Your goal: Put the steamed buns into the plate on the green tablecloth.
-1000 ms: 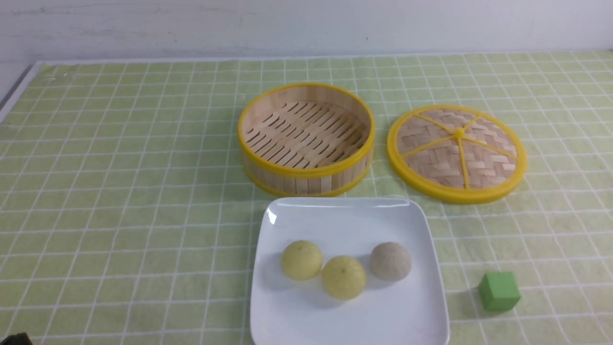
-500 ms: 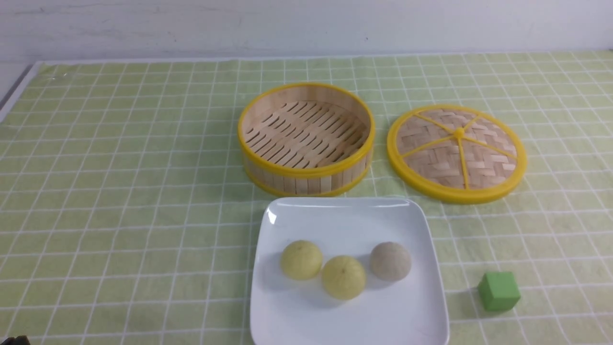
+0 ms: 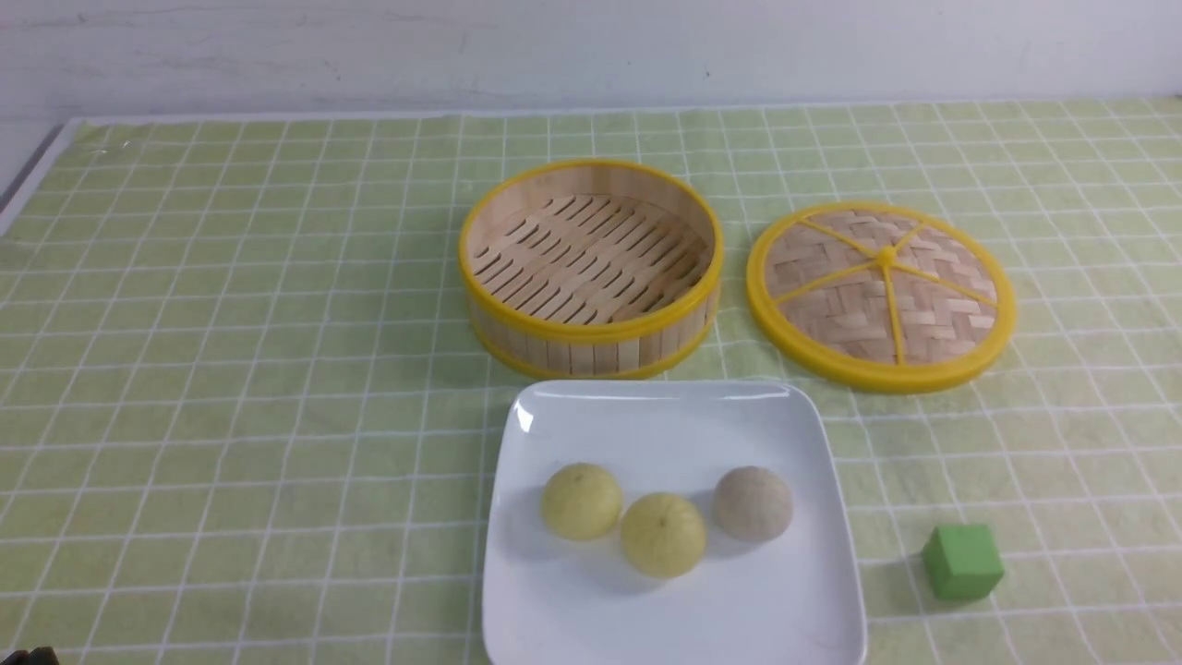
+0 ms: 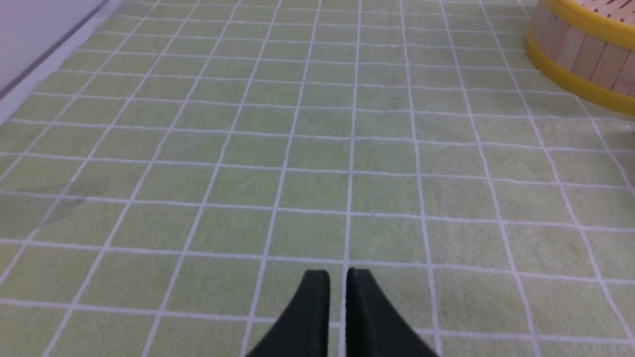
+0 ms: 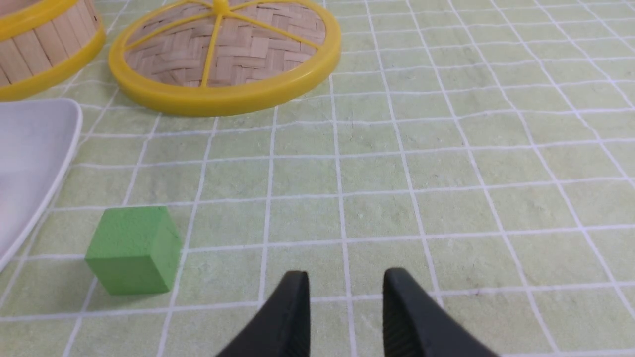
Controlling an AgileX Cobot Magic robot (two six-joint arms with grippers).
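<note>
Two pale-yellow steamed buns (image 3: pixel 581 501) (image 3: pixel 663 534) lie side by side on the white square plate (image 3: pixel 665 406), which rests on the green tablecloth (image 3: pixel 231 369) at the near middle. Neither gripper shows in the front view, apart from a dark sliver at its bottom-left corner. In the left wrist view my left gripper (image 4: pixel 338 276) hovers over bare cloth, its fingers almost together with nothing between them. My right gripper (image 5: pixel 346 277) is open and empty above bare cloth, to the right of the plate's edge (image 5: pixel 34 144).
A grey-beige bun (image 3: pixel 753 502) shares the plate, to the right of the yellow ones. Behind the plate stands an empty bamboo steamer (image 3: pixel 591 346), with its woven lid (image 3: pixel 882 291) to the right. A small green cube (image 3: pixel 962 561) (image 5: pixel 133 249) lies beside the plate's right edge.
The dark sliver at the front view's bottom-left corner has barely moved. The buns, plate, steamer, lid and cube have not moved.
</note>
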